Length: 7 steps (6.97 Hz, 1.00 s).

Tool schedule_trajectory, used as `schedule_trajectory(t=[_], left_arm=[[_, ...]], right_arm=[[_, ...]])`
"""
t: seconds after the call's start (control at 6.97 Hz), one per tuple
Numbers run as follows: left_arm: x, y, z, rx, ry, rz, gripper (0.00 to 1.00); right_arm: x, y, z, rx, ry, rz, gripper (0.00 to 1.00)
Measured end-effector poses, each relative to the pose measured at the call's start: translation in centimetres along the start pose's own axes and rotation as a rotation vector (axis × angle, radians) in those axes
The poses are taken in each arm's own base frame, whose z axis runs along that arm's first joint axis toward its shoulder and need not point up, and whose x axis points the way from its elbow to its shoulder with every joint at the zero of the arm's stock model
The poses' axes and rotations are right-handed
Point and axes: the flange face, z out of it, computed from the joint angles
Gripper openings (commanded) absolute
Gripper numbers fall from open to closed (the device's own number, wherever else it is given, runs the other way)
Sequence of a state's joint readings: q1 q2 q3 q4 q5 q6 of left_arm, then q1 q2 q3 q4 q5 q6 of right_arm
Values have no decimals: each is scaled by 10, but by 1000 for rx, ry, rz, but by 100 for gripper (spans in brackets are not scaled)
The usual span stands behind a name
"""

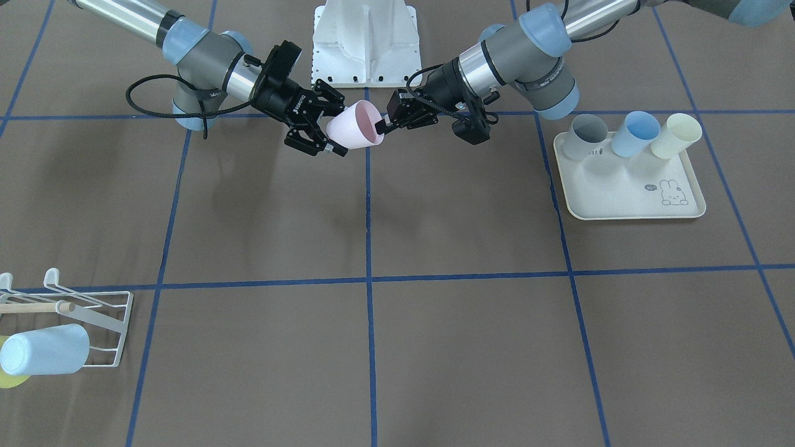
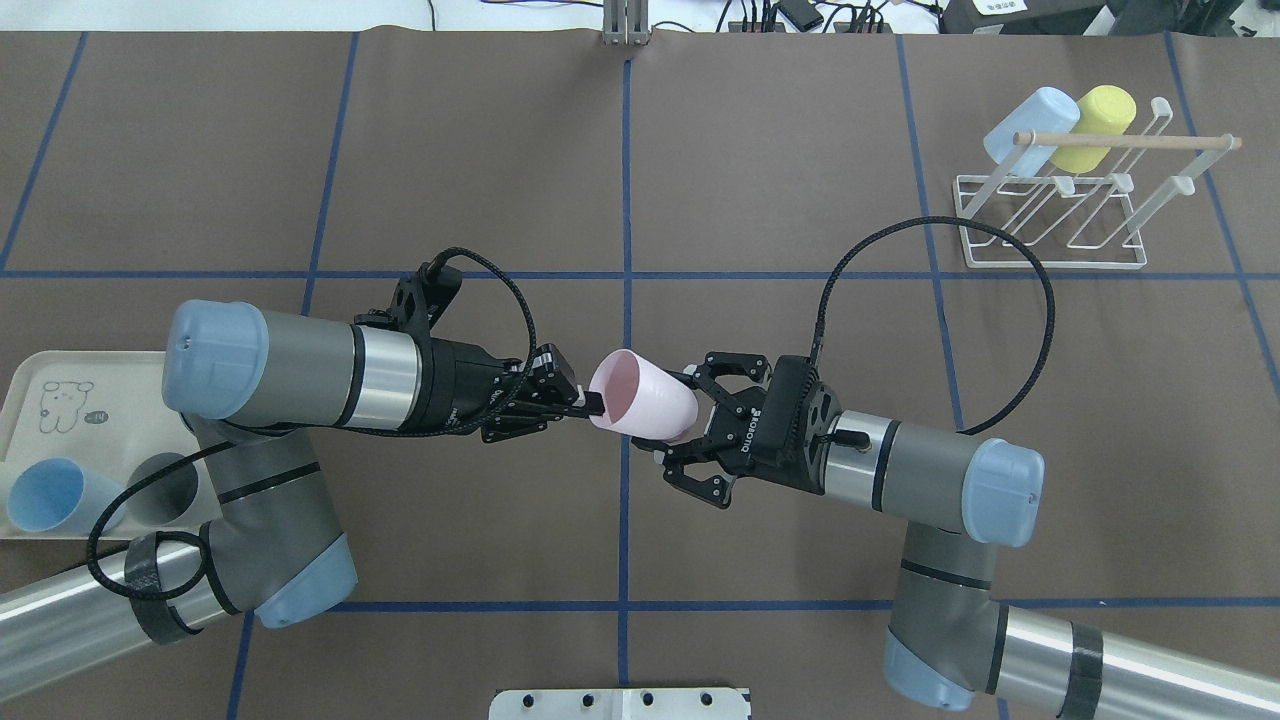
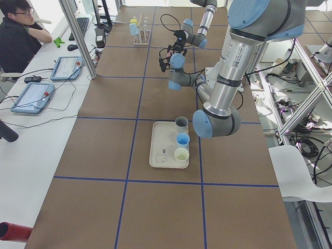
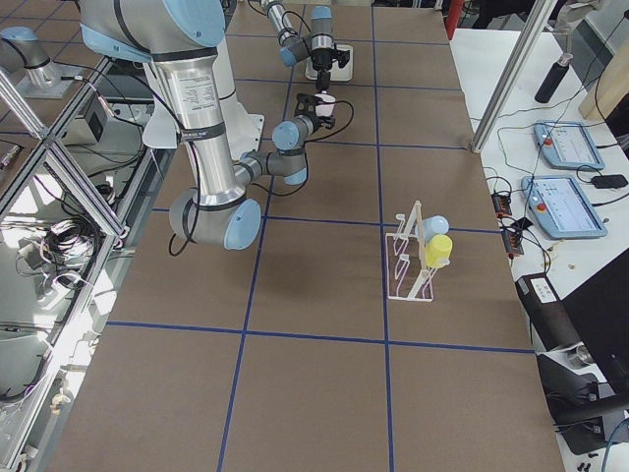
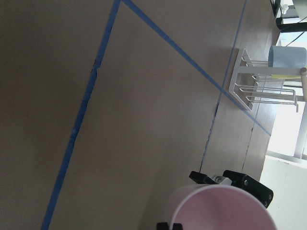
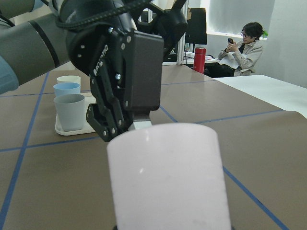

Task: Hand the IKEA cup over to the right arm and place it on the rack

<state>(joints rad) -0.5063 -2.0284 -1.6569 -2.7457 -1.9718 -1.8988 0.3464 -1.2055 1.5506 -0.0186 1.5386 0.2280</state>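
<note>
Pink cup (image 2: 648, 408) — rim in left gripper (image 2: 592, 404)

Left arm (image 2: 300, 375) and right arm (image 2: 930, 475) look identical: grey joints, silver tube links, pale blue caps. Left hand (image 2: 590, 404) and right hand (image 2: 680, 420) are black with white ROBOTIQ lettering, braided black cable (image 2: 1050, 320) looping off each wrist.

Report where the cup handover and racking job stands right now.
Done: the pink cup is up in mid-air, pinched by its rim in the left tool. In hand: the right tool brackets its base; whether it grips yet is unclear. Left: left tool releasing, then the right tool carrying the cup to the rack, which holds a blue cup and a yellow cup.
</note>
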Motion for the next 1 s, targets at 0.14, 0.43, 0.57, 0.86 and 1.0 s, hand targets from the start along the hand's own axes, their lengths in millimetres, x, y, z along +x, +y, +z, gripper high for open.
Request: schedule_trajectory(t=[0.14,0.43,0.57,0.86,1.0], left_arm=[[0,0,0,0,1,14,66],[4,0,-3,1,8,40,100],[6,-1,-6,4,12,47,100],[10,-13,-16,17,7,52,100],[9,-28,-28,28,-11,52,100]], right_arm=[[0,-1,0,1,-1,1,36],[-2,-2,0,4,-3,2,36],[-1,-1,0,3,-1,-1,30],[2,-1,-1,2,4,-8,21],[7,1,-2,-8,14,-15,13]])
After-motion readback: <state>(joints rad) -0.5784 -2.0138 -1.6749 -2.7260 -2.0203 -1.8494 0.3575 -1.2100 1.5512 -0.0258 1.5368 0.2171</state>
